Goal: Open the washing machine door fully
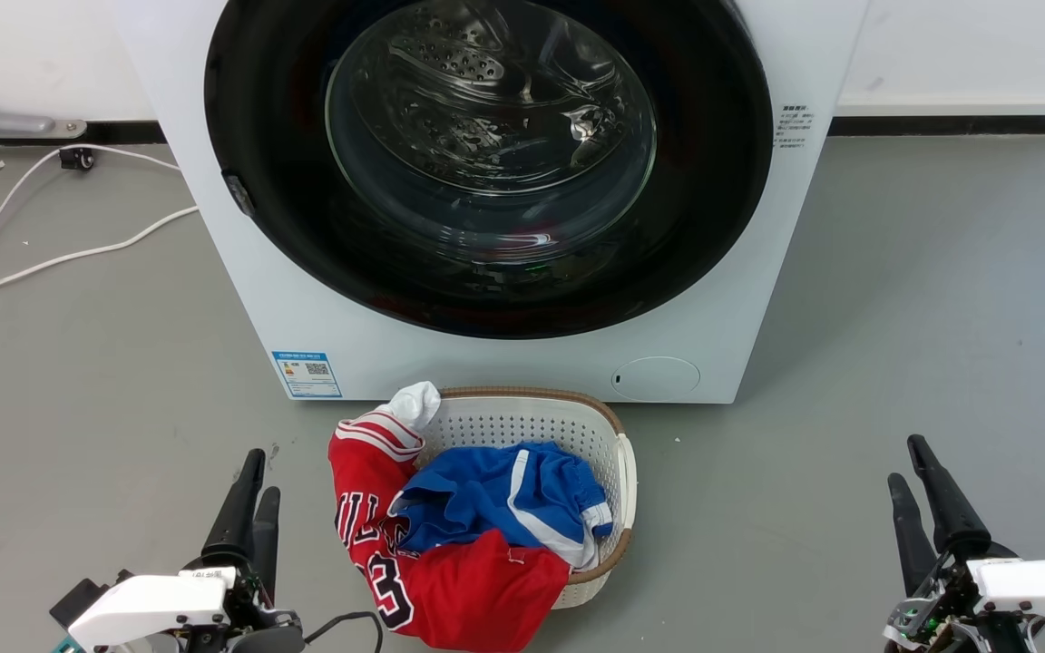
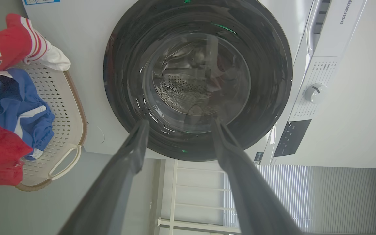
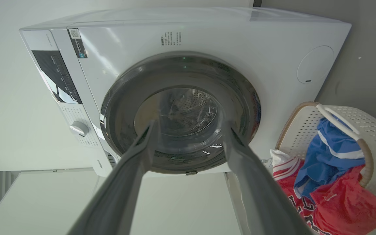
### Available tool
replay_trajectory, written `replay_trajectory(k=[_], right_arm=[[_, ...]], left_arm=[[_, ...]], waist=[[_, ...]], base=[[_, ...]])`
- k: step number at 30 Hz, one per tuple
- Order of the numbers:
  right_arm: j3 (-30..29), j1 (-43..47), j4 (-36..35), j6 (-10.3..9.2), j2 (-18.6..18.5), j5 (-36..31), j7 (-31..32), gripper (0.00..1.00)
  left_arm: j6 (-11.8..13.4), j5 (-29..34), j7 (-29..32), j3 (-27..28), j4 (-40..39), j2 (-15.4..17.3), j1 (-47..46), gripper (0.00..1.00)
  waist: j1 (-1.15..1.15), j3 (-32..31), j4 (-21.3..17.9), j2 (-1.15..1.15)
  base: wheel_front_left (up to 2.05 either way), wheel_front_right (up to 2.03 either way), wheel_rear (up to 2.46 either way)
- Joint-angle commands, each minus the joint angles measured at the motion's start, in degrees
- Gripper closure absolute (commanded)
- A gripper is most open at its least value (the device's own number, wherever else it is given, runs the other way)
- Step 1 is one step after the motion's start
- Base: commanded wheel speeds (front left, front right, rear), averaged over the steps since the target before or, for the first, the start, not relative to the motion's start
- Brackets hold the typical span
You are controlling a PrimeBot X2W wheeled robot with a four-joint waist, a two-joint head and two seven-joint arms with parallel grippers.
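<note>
Both claws are released, fingers spread and holding nothing: the left gripper (image 1: 262, 473) at 7 o'clock and the right gripper (image 1: 905, 459) at 5 o'clock in the head view. Between them, at 6 o'clock, a white laundry basket (image 1: 627, 472) holds a red jersey (image 1: 459, 589) and blue shorts (image 1: 495, 499). Beyond it, at 12 o'clock, stands the washing machine (image 1: 486, 363), its glossy black door (image 1: 713, 199) closed flush against the white front. A white cable (image 1: 51, 263) trails across the floor at 10 o'clock.

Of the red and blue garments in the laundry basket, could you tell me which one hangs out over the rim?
The red jersey: it drapes out over the near rim of the basket, while the blue shorts lie inside.
</note>
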Motion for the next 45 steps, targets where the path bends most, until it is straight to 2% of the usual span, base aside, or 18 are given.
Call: replay_trajectory(k=[1,4,11,20,32,45], right_arm=[[-0.2,-0.5,-1.3,0.08,-0.1,-1.8,-0.8,0.00],[-0.4,-0.3,-1.6,0.08,-0.1,-3.7,-1.4,0.00],[-0.2,0.4,-4.8,0.09,-0.1,-13.9,-3.3,0.00],[1.2,1.4,-9.3,0.09,-0.1,-26.7,-5.5,0.00],[3.2,3.0,-13.5,0.10,-0.1,-45.2,-8.1,0.00],[4.2,4.7,-15.3,0.11,-0.1,-58.0,-10.6,0.00]], left_arm=[[0.0,1.2,-0.8,0.0,-1.6,0.1,-0.5,0.00],[0.0,2.8,-1.4,0.2,-1.9,0.1,-0.3,0.00],[0.8,11.5,-3.2,0.7,-4.1,0.1,-0.2,0.00],[3.7,24.1,-5.4,-0.9,-8.2,0.1,0.7,0.00],[7.4,41.4,-8.1,-4.1,-10.0,0.9,2.1,0.00],[11.9,52.3,-10.6,-8.2,-11.1,3.1,3.0,0.00]], waist=[[0.00,0.0,0.0,0.00],[0.00,0.0,0.0,0.00],[0.00,0.0,0.0,0.00],[0.00,0.1,0.2,0.00],[0.00,0.0,0.3,0.00],[0.00,-0.1,0.4,0.00]], base=[[0.00,0.00,0.00],[0.00,0.00,0.00],[0.00,0.00,0.00],[0.00,0.00,0.00],[0.00,0.00,0.00],[0.00,0.00,0.00]])
